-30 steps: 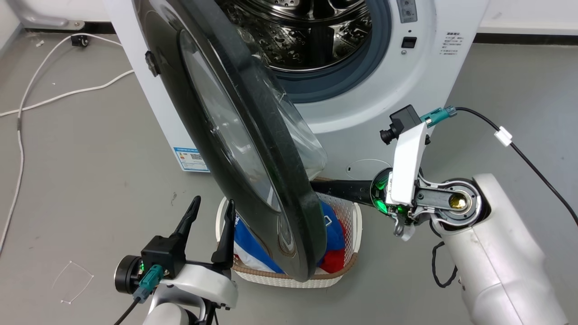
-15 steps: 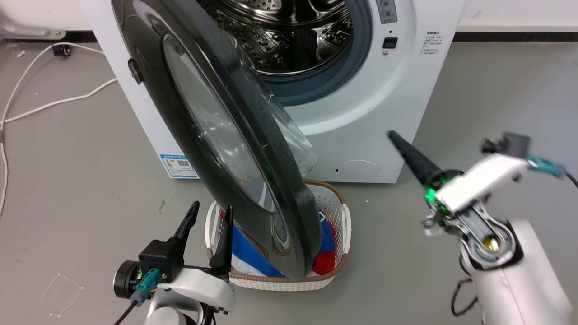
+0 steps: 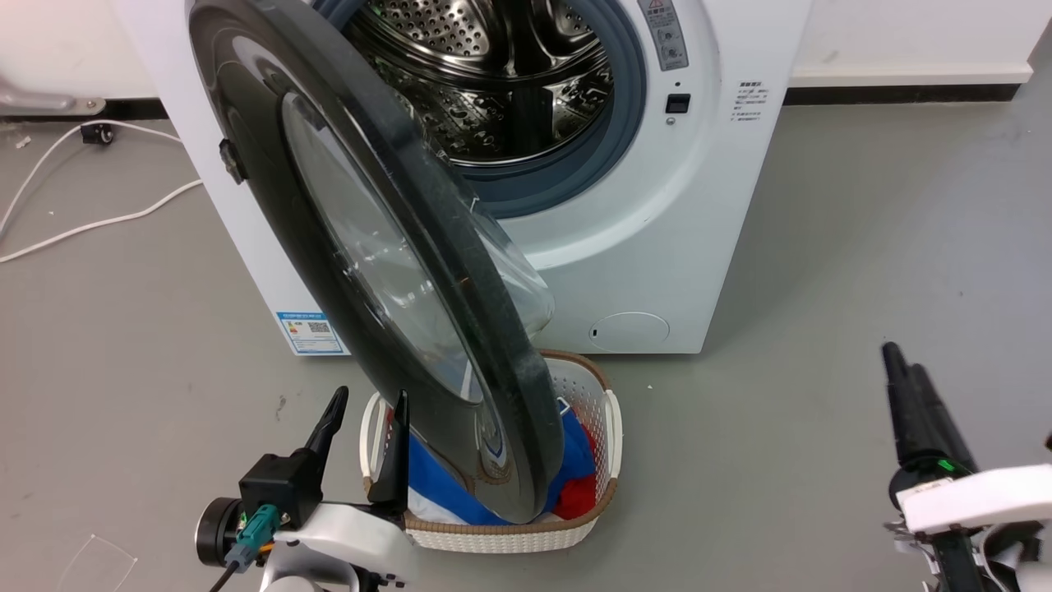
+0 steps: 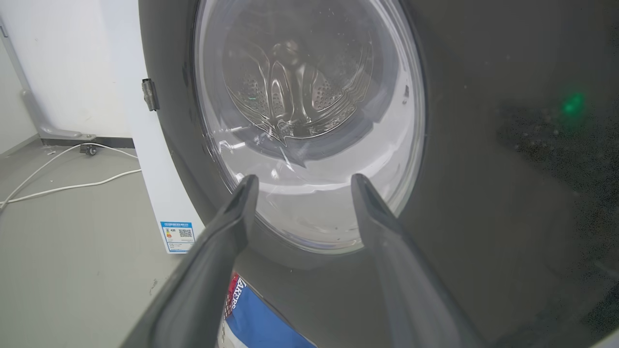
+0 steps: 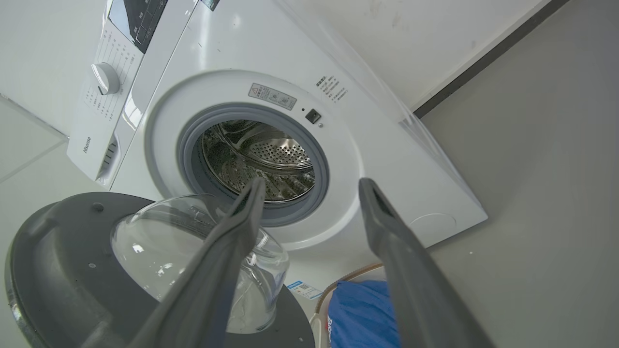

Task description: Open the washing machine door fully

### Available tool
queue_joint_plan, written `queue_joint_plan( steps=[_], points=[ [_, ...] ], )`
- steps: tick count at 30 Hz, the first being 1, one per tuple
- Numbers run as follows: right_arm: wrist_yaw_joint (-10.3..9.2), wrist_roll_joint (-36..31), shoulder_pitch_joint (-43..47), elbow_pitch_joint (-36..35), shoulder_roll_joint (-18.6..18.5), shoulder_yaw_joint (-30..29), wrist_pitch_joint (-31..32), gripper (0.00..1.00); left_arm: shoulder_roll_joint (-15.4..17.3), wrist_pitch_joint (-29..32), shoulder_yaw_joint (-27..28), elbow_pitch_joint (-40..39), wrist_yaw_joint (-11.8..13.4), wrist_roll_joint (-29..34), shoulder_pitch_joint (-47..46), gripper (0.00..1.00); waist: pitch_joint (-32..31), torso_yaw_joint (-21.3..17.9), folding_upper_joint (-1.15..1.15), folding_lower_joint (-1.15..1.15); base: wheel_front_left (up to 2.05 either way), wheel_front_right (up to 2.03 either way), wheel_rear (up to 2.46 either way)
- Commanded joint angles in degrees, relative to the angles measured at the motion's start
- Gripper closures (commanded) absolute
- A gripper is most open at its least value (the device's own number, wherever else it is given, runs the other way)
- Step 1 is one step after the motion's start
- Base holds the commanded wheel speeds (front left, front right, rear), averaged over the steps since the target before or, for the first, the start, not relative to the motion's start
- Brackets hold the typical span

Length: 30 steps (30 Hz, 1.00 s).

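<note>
The washing machine door (image 3: 370, 271), glossy black with a clear bulging glass centre, stands swung out from the white machine (image 3: 699, 205), hinged on its left side. Its lower edge hangs over a basket. My left gripper (image 3: 369, 399) is open at the lower left, just in front of the door's outer face and not touching it. The left wrist view looks between the left gripper's (image 4: 304, 177) fingers at the door's glass (image 4: 309, 121). My right gripper (image 3: 902, 362) is open at the lower right, far from the door. The right gripper (image 5: 312, 181) points at the drum, with the door's inner side (image 5: 63, 270) at lower left.
A white laundry basket (image 3: 608, 460) with blue and red clothes sits on the floor under the door. The steel drum (image 3: 493, 82) is exposed. A small round flap (image 3: 631, 331) is low on the machine. White cables (image 3: 99, 222) lie on the grey floor at the left.
My right gripper has drawn back from behind the door's lower edge to the lower right. The head camera has shifted, showing more of the machine. The left gripper has held still.
</note>
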Motion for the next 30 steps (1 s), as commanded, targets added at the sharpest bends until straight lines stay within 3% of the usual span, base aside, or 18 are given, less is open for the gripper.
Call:
queue_joint_plan(
  steps=[1, 4, 9, 15, 20, 30],
  points=[
    [0.14, -3.49, 0.98, -0.41, -0.03, -1.25, -2.03, 0.00, -0.07, -0.14, 0.32, -0.08, -0.01, 0.42, 0.89, 0.00, -0.34, -0.46, 0.00, 0.00, 0.00, 0.00, 0.00],
    [0.14, -14.75, 2.29, -0.83, -1.77, -3.46, -5.26, 0.00, -0.08, -0.14, 0.61, -0.13, -0.03, 0.52, 1.10, 0.00, -0.63, -0.86, 0.00, 0.00, 0.00, 0.00, 0.00],
    [0.14, -31.45, 3.40, -4.50, -0.23, -5.47, -7.29, 0.00, -0.05, -0.14, 0.88, -0.20, -0.10, 1.26, 0.90, 0.00, -0.94, -1.25, 0.00, 0.00, 0.00, 0.00, 0.00],
    [0.07, -44.69, 6.59, -7.43, 2.58, -3.10, -5.61, 0.00, -0.06, -0.14, 0.97, -0.22, -0.03, 0.97, 1.46, 0.00, -1.49, -1.25, 0.00, 0.00, 0.00, 0.00, 0.00],
    [0.07, -49.25, 8.14, -6.76, 4.34, -0.76, -5.44, 0.00, -0.06, -0.14, 0.84, 0.10, 0.36, 0.49, 1.79, 0.00, -1.73, -1.10, 0.00, 0.00, 0.00, 0.00, 0.00],
    [0.07, -49.70, 7.73, -5.56, 5.41, -0.57, -5.47, 0.00, -0.07, -0.14, 1.07, 0.19, 0.56, 1.33, 2.02, 0.00, -1.92, -1.09, 0.00, 0.00, 0.00, 0.00, 0.00]
  ],
)
